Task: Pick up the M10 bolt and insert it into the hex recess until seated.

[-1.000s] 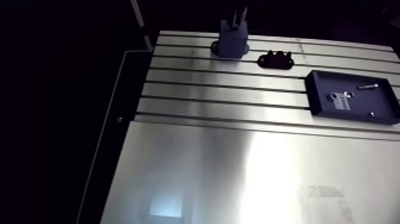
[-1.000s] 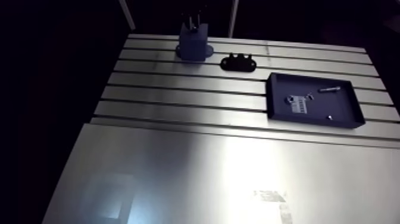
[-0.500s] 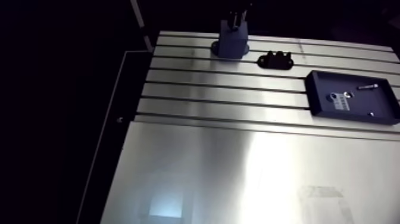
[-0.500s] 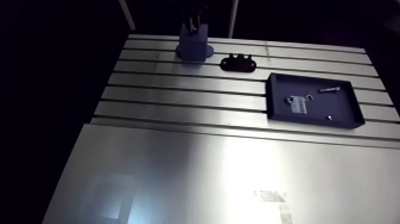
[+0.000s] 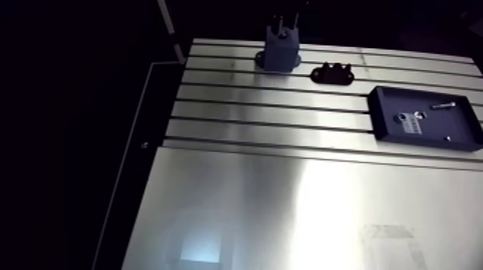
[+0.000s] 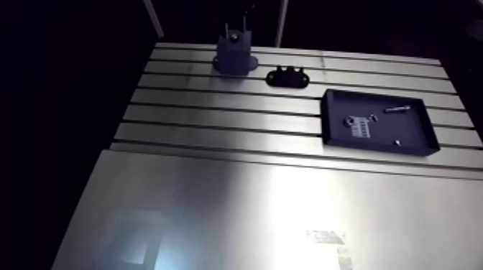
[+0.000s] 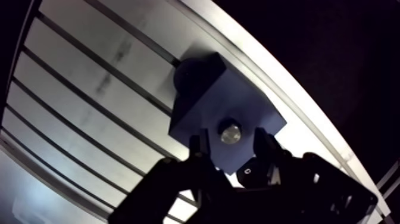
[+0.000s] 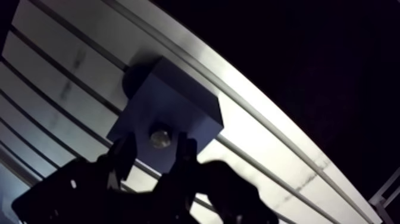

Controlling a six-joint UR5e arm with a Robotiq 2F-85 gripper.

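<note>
Tool [image 7: 231,139] at about the same height as just before, fingers apart, holding nothing. M10 bolt [image 7: 230,132] sits head-up in blue block [image 7: 199,98] at bench [image 5: 287,201] far edge, between the fingers. Looks seated; insertion prob. done.

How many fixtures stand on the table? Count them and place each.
3. The blue block sits at the far edge, under the gripper. The black bracket lies just beside it. The dark blue tray rests farther along, a few slots nearer. None seems hidden.
</note>
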